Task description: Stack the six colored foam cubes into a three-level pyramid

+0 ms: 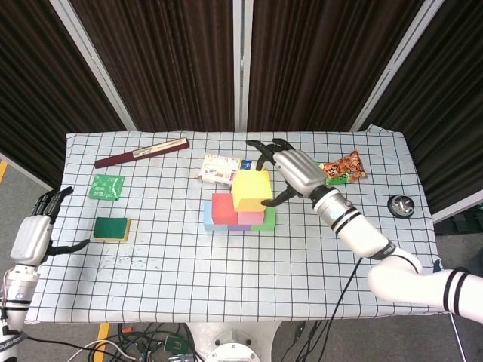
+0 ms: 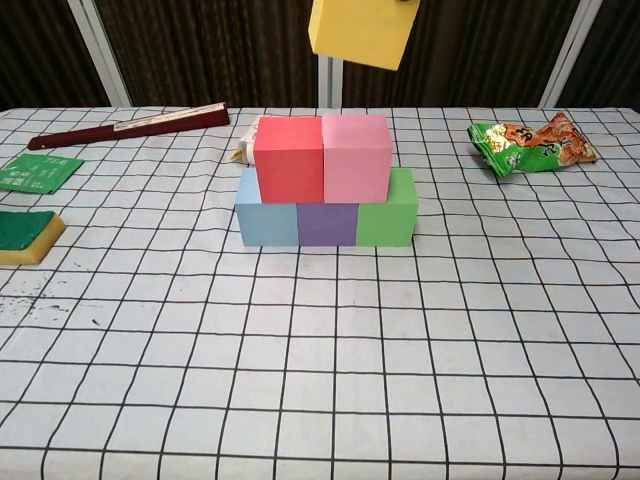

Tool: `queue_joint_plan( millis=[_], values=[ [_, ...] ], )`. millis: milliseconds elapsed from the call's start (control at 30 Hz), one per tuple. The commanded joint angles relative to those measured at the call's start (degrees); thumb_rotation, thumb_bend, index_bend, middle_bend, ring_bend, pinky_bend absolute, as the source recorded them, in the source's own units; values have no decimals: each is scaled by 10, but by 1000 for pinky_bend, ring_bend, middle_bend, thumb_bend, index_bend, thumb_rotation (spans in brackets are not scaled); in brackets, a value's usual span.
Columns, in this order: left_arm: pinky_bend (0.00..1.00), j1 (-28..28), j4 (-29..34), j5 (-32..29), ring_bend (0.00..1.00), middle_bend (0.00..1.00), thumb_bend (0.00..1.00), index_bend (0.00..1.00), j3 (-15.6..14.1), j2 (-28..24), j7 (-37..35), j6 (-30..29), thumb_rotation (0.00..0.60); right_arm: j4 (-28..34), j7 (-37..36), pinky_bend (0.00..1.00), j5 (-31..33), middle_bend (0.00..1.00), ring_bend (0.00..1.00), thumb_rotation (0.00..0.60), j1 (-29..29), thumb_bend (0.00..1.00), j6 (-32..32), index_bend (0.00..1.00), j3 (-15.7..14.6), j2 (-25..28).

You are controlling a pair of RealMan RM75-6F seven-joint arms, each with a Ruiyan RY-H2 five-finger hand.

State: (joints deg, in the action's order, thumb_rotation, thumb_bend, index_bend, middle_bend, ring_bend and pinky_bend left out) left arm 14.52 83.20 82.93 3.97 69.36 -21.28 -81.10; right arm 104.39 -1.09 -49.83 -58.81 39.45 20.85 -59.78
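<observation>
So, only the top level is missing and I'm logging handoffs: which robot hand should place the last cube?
The right robot hand: it holds the yellow cube above the red cube and pink cube. The left robot hand hangs off the table's edge, holding nothing.

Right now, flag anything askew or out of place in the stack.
Only the yellow cube is tilted, hanging in the right robot hand above the pink cube, not yet set down. The five stacked cubes sit square.

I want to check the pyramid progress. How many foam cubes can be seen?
6. Blue cube, purple cube, green cube form the bottom row; red cube and pink cube sit above; yellow cube is held above by the right robot hand.
</observation>
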Motion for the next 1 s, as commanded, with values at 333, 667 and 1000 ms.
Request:
queue_joint_plan(
  millis=[333, 667, 1000],
  values=[
    [51, -10, 37, 7, 3, 97, 0, 51, -1, 4, 51, -7, 600, 16, 97, 0, 84, 658, 158, 600, -53, 191, 28, 0, -39, -18],
    [52, -12, 81, 17, 2, 93, 0, 52, 9, -6, 70, -20, 600, 21, 141, 0, 120, 658, 158, 600, -67, 190, 84, 0, -55, -54],
    [48, -17, 86, 17, 2, 93, 0, 51, 18, 2, 101, -34, 600, -5, 167, 0, 111, 658, 166, 600, -70, 191, 115, 0, -61, -95]
  ],
)
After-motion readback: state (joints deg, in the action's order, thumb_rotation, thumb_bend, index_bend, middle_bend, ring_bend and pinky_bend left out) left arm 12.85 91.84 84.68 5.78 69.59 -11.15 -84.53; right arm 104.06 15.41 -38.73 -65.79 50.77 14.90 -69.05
